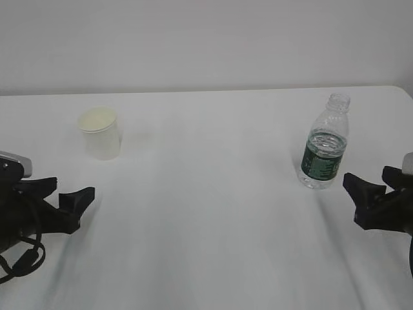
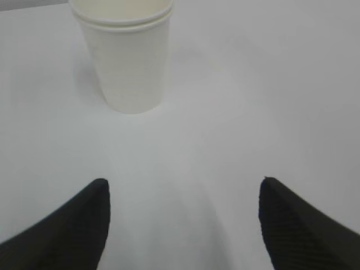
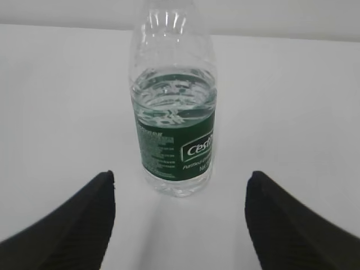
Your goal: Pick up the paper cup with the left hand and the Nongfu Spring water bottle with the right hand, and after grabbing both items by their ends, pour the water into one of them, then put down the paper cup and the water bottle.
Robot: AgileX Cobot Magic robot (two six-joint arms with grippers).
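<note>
While both stand apart, cup (image 2: 126, 53) faces left hand (image 2: 183, 225), bottle (image 3: 173, 107) right hand (image 3: 180, 219).

White paper cup (image 2: 128, 59) upright on white table (image 2: 270, 101), wide-open left pincer (image 2: 184, 194) empty, apart from it

Plain white table (image 1: 213, 213): small white tapered paper cup (image 1: 101, 134) at 10 o'clock, clear ribbed green-labelled plastic bottle (image 1: 324, 145) at 3.
</note>
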